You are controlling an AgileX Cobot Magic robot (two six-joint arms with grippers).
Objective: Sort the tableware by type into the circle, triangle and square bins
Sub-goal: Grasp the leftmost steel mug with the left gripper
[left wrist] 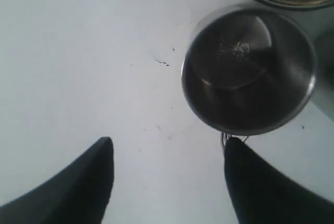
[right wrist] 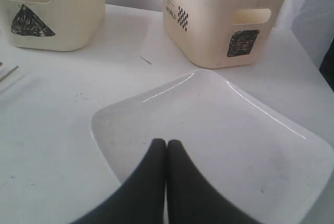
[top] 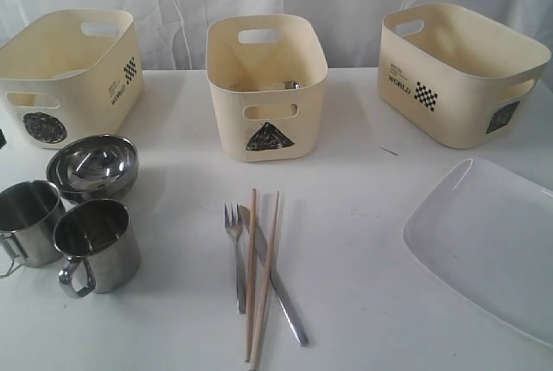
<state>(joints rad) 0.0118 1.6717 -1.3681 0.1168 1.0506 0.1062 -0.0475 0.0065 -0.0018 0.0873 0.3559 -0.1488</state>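
On a white table (top: 363, 215), 3 cream bins line the back: circle bin (top: 73, 73) left, triangle bin (top: 266, 86) middle, square bin (top: 462, 68) right. In front are stacked steel bowls (top: 93, 166) and 2 steel mugs (top: 97, 246) at left, a fork (top: 238, 267), knife (top: 287, 306) and 2 chopsticks (top: 251, 276) together at centre, and a large white plate (top: 488, 246) at right. The left gripper (left wrist: 167, 182) hangs over bare table, jaws wide apart, 1 fingertip just beside a mug's handle, while the right gripper (right wrist: 166, 182) hovers over the plate's edge, jaws pressed together, holding nothing
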